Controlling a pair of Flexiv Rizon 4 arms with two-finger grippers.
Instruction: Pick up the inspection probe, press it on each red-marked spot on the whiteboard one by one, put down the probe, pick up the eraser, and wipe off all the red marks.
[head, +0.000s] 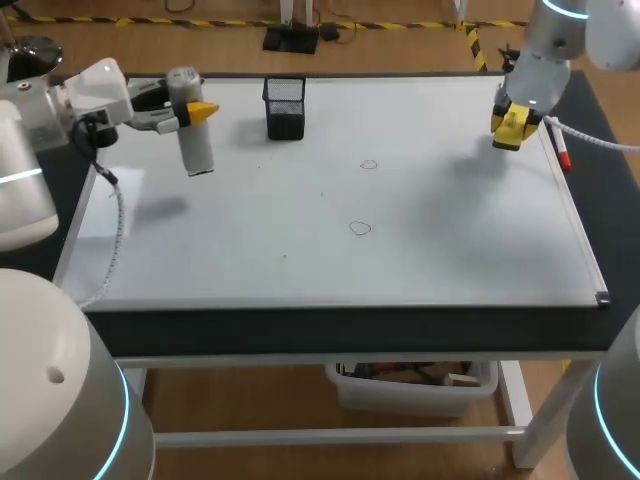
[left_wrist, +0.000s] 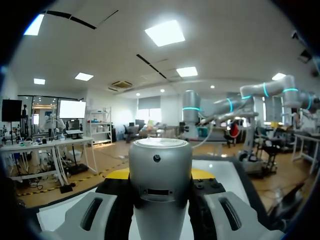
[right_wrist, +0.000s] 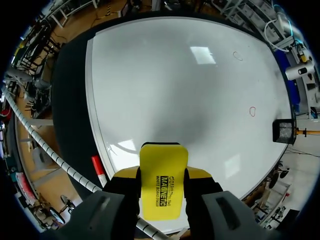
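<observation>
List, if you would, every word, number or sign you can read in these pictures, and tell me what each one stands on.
"MAGNETIC": on the flat yellow plastic eraser held in the right pincer.
"WHITE BOARD ERASER": next to it, on the same eraser.
A finer line printed beside these words: too small to read.
The grey cylindrical metal probe and the black mesh pen cup: no readable text.

A mesh cup (head: 285, 108) stands far back on the whiteboard (head: 300, 260), a marker (head: 563, 156) along its right rim; middle open.
</observation>
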